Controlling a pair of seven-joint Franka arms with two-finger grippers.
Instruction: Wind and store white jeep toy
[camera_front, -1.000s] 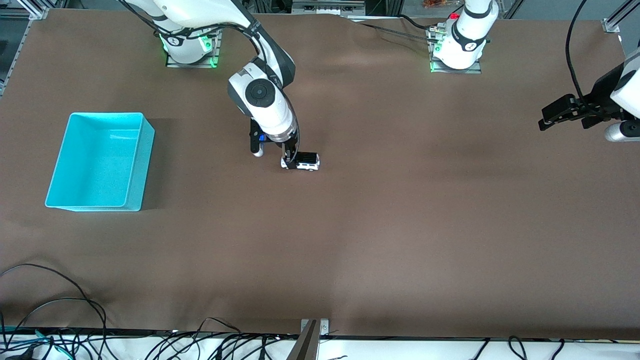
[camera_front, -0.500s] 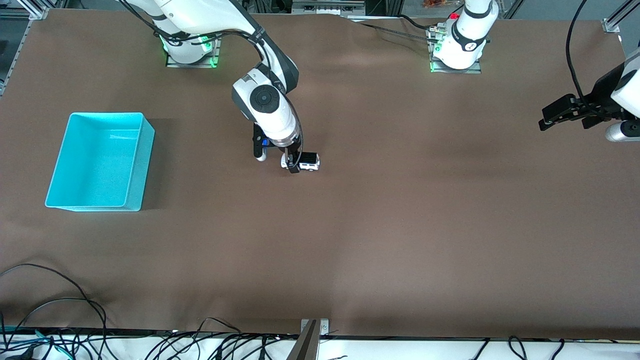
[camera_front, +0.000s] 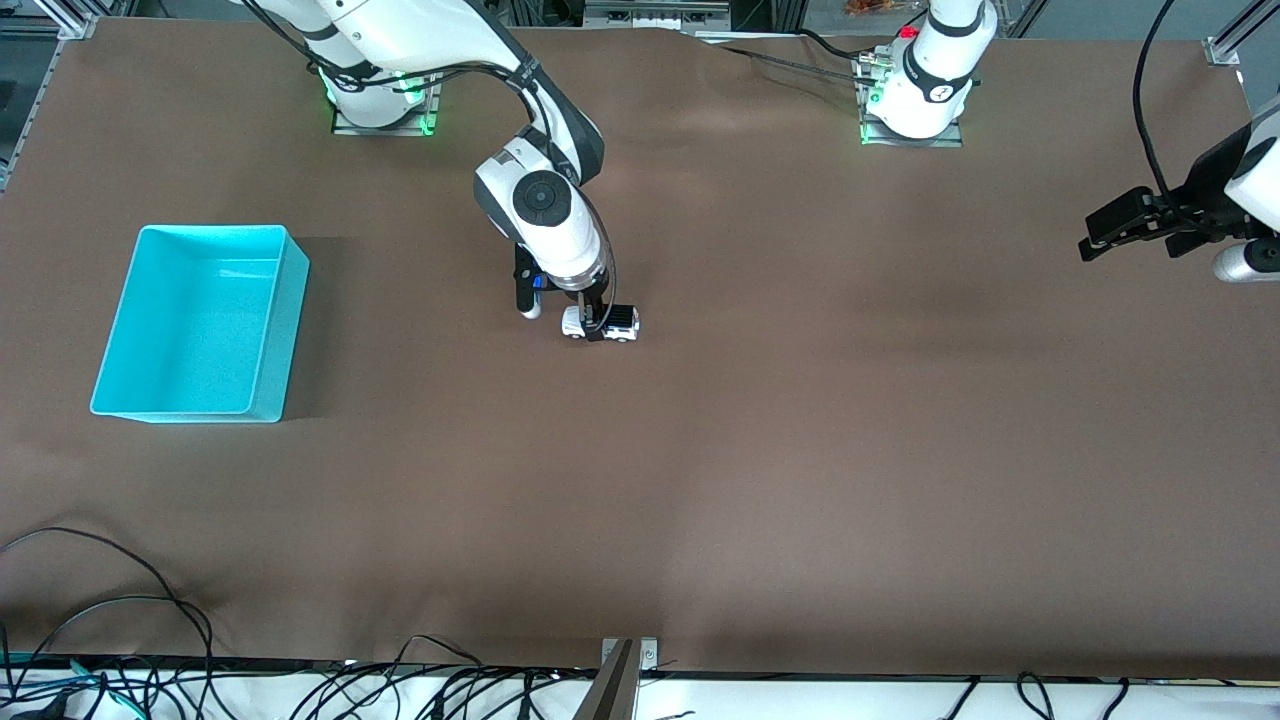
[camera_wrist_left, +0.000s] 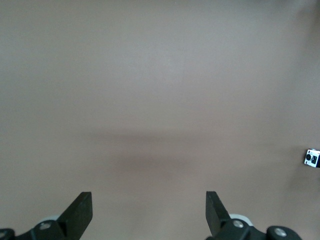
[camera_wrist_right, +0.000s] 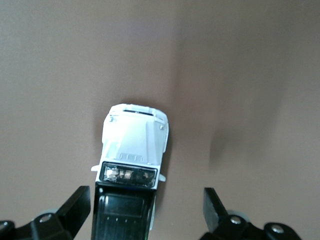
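Matt brown table (camera_front: 800, 450), glossy plastic white jeep toy (camera_wrist_right: 134, 142)

- The white jeep toy (camera_wrist_right: 131, 165) runs off the edge of the right wrist view, so its rear end is not visible there
- In the front view the right gripper (camera_front: 597, 325) covers the middle of the jeep, and contact cannot be judged
- The left wrist view cuts the jeep (camera_wrist_left: 313, 157) at the frame edge; only one end shows, too small for detail
- The left gripper (camera_front: 1125, 232) shows there only as two finger tips (camera_wrist_left: 80, 212)
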